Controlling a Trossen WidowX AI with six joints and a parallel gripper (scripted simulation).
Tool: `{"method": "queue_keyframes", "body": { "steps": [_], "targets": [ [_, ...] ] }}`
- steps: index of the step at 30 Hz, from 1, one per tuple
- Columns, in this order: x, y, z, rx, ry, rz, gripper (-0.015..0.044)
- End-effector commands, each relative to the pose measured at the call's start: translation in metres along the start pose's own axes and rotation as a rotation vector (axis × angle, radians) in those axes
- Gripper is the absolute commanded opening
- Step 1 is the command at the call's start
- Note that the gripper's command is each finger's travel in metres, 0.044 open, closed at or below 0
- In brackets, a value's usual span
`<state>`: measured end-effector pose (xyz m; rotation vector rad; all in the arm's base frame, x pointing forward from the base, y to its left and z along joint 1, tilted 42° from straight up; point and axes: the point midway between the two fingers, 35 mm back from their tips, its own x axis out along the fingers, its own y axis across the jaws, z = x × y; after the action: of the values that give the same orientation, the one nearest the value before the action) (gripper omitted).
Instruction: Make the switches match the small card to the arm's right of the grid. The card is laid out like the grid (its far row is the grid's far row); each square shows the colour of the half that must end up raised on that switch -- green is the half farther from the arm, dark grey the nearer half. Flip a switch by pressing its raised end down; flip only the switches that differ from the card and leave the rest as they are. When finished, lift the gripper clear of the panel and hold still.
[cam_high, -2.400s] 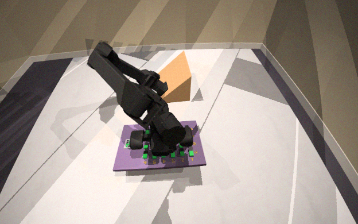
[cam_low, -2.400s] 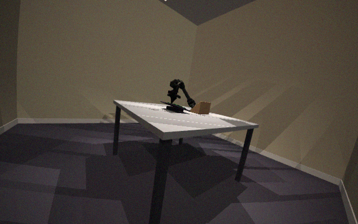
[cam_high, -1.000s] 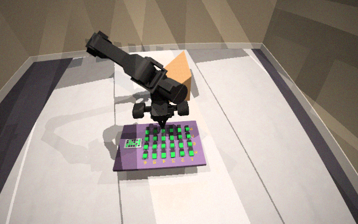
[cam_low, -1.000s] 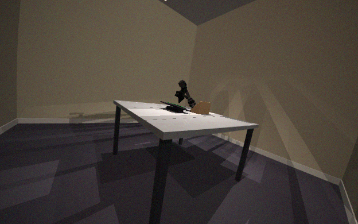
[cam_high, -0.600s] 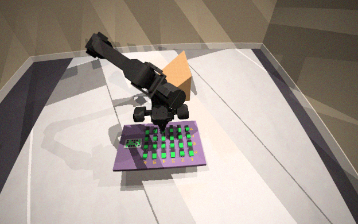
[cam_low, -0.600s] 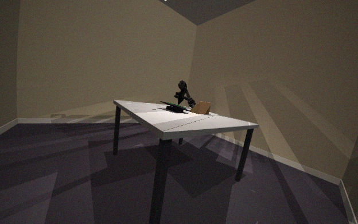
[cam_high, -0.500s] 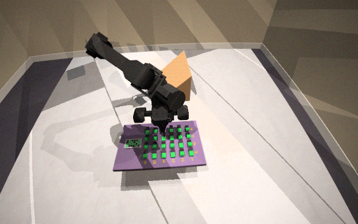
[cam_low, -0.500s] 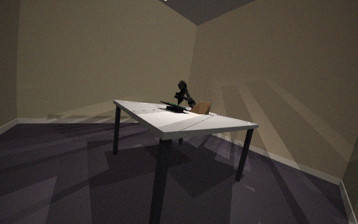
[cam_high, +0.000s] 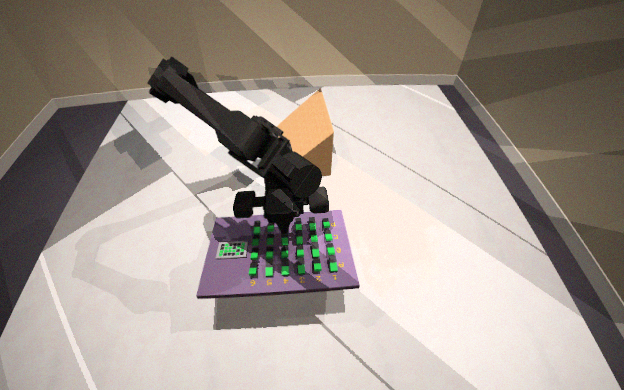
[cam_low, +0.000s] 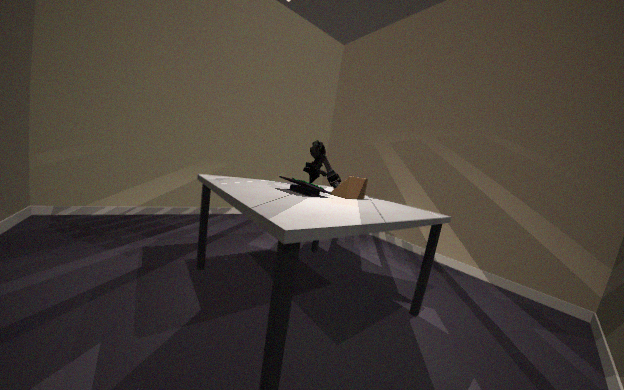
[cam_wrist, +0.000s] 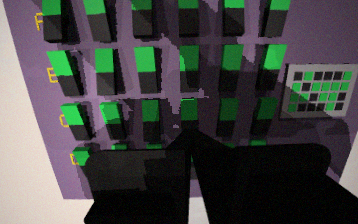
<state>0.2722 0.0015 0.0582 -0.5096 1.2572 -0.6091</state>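
The purple panel (cam_high: 220, 277) (cam_wrist: 327, 25) bears four rows of six rocker switches, each half green and half dark grey. The small card (cam_high: 231, 249) (cam_wrist: 320, 91) lies beside the grid, with a light border and green and dark squares. My gripper (cam_high: 285, 232) (cam_low: 311, 181) (cam_wrist: 189, 134) is shut and empty, pointing down over the column 4 switches on the arm's side of the grid. Its tips are just on the arm's side of the third-row switch (cam_high: 285, 241) (cam_wrist: 189, 110); whether they touch anything I cannot tell. The fingers hide much of the nearest row in the wrist view.
An orange wedge-shaped block (cam_high: 310, 130) (cam_low: 352, 187) stands behind the panel, close beside the arm in the top view. The panel is tilted on a dark base (cam_low: 305, 190) on the white table (cam_low: 320, 217). Shadows of the arm fall across the panel and card.
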Motion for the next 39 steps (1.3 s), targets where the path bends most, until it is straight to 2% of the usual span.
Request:
{"method": "queue_keyframes", "body": {
  "steps": [1,39],
  "targets": [
    [0.0006,-0.0002,0.0002,-0.006,-0.002,-0.003,0.0],
    [0.0044,-0.0003,0.0001,-0.006,-0.002,-0.003,0.0]
  ]
}}
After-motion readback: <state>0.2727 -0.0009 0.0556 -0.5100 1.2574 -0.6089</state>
